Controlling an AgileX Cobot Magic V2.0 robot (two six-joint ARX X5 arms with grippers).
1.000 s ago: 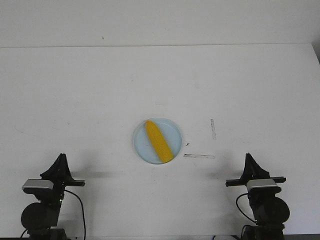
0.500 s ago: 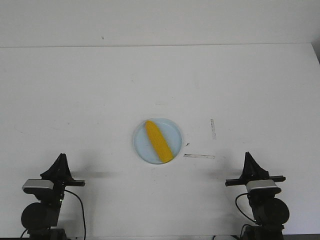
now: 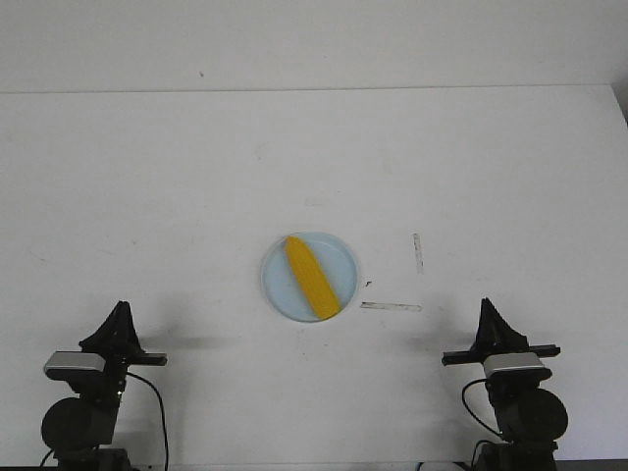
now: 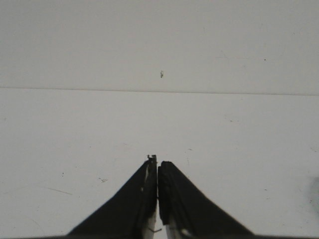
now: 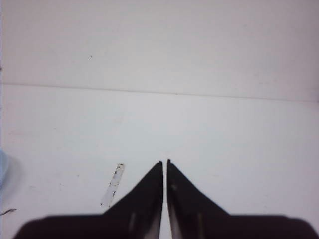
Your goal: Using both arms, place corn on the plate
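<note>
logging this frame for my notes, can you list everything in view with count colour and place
corn: one, yellow-orange, lying diagonally on the plate, tapered end pointing away from the robot
plate: one, light blue translucent, round, near the middle of the table
tape strips: two, pale grey, on the table just right of the plate, one lengthwise, one crosswise
table: one, white, with faint scuffs
left pincer: one, black, shut, empty, near the front left edge
right pincer: one, black, shut, empty, near the front right edge
</note>
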